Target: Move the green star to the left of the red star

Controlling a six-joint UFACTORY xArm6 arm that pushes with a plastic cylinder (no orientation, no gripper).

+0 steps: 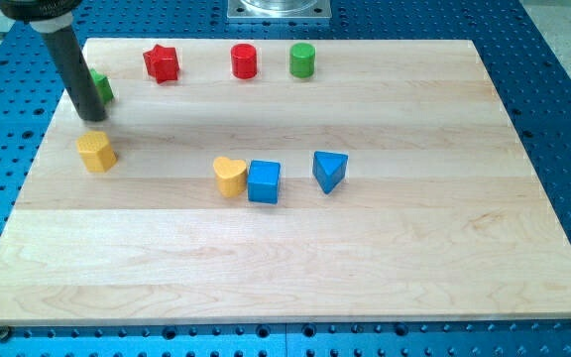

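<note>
- Sitting at ten o'clock on the wooden board point(385, 288), the small green star block point(102, 87) hides behind the rod, left of the red star block point(162, 63).
- No jaws here; the tip point(93, 116) touches its front.
- It looks light, rigid, slippery: push a flat side.

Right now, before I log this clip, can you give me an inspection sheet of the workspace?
Surface: pale wooden board on a blue perforated table.
Job's things: red star near the view's top left; green star to its left, mostly hidden behind the rod.
Clutter: red cylinder and green cylinder along the top; yellow block at the left; yellow heart touching a blue cube, blue triangle apart to their right.
Tool: my tip sits just in front of the green star, above the yellow block.
Cables: nothing seen.
Surroundings: grey metal base at the top edge.
</note>
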